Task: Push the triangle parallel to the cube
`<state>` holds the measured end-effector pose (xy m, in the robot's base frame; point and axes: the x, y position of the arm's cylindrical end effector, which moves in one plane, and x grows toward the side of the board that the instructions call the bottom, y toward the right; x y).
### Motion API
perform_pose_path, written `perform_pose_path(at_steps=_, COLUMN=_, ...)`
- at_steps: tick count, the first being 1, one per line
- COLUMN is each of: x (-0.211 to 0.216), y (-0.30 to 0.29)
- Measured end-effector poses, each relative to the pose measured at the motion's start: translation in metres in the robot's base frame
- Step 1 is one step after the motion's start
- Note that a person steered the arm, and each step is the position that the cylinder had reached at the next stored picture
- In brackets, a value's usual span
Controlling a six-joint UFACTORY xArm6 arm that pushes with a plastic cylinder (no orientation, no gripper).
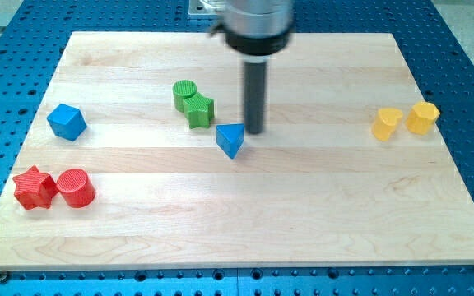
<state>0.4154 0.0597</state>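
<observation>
A blue triangle (230, 140) lies near the middle of the wooden board (303, 214). A blue cube (66, 122) sits far toward the view's left. My tip (255, 131) stands just to the right of the triangle, close to its upper right edge; I cannot tell whether it touches. The rod rises from there to the arm's dark end at the view's top.
A green cylinder (185, 93) and a green star (197, 109) sit together up-left of the triangle. A red star (34, 187) and red cylinder (76, 187) sit at the lower left. Two yellow blocks (387, 123) (423, 117) sit at the right.
</observation>
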Motion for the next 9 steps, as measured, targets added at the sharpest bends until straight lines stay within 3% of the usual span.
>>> perform_pose_path(at_steps=2, x=0.073, y=-0.048)
perform_pose_path(at_steps=3, x=0.068, y=-0.064)
perform_pose_path(at_steps=4, x=0.046, y=-0.037)
perform_pose_path(at_steps=5, x=0.039, y=-0.066)
perform_pose_path(at_steps=6, x=0.052, y=-0.142)
perform_pose_path(at_steps=7, x=0.056, y=-0.098)
perform_pose_path(at_steps=8, x=0.027, y=-0.078)
perform_pose_path(at_steps=9, x=0.051, y=-0.132)
